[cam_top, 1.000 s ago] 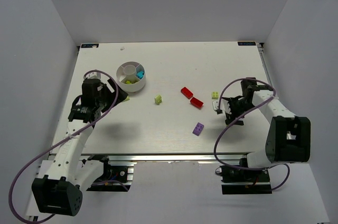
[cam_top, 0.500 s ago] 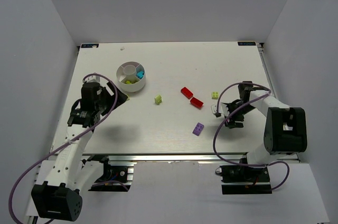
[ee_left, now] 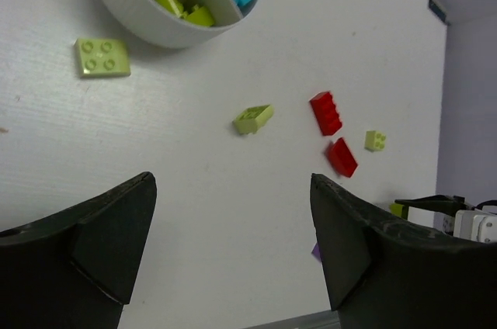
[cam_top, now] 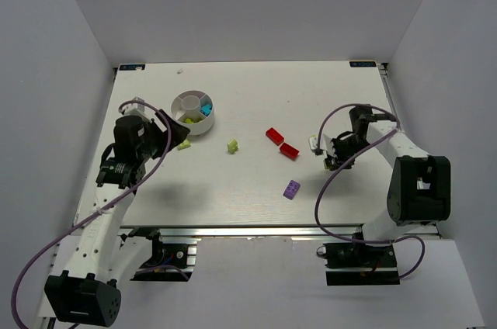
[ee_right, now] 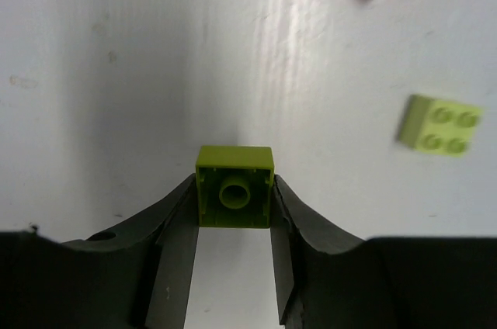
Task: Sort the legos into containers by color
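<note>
Right claw (ee_right: 234,206) closed onto square lime brick (ee_right: 234,181).

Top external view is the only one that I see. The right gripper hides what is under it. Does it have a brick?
Observer: Yes. The right wrist view shows a lime-green brick between the fingers of the right gripper.
Operator: Do both fingers touch it?
Observer: Both fingers press on its sides, and its hollow side faces the camera.
Operator: Does the left gripper carry anything?
Observer: No. In the left wrist view, the left gripper stands wide open and holds nothing.
</note>
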Robot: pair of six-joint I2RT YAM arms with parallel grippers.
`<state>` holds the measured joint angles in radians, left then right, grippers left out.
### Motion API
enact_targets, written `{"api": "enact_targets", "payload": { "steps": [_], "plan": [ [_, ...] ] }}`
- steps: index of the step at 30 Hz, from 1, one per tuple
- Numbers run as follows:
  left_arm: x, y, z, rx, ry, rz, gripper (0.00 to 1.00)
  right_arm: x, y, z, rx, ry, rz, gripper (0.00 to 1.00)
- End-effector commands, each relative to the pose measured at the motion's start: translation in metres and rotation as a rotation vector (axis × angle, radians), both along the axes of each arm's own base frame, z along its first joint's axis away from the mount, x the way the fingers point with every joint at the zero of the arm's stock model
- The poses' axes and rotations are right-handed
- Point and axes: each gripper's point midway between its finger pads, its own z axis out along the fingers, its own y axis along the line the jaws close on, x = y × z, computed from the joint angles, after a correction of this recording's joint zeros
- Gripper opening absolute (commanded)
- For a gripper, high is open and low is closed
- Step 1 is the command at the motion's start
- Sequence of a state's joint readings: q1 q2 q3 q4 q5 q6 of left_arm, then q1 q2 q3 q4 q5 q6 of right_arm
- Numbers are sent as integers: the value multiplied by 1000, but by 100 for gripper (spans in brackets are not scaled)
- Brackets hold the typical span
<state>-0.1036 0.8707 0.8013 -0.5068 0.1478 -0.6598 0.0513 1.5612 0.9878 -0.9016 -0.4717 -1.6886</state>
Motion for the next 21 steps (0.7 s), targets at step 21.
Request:
{"api": "enact_targets", "payload": {
  "steps": [21],
  "plan": [
    [54,-84,43,-337,-131,-305,62,64,281,156,641,-44,-57,0]
  ]
}}
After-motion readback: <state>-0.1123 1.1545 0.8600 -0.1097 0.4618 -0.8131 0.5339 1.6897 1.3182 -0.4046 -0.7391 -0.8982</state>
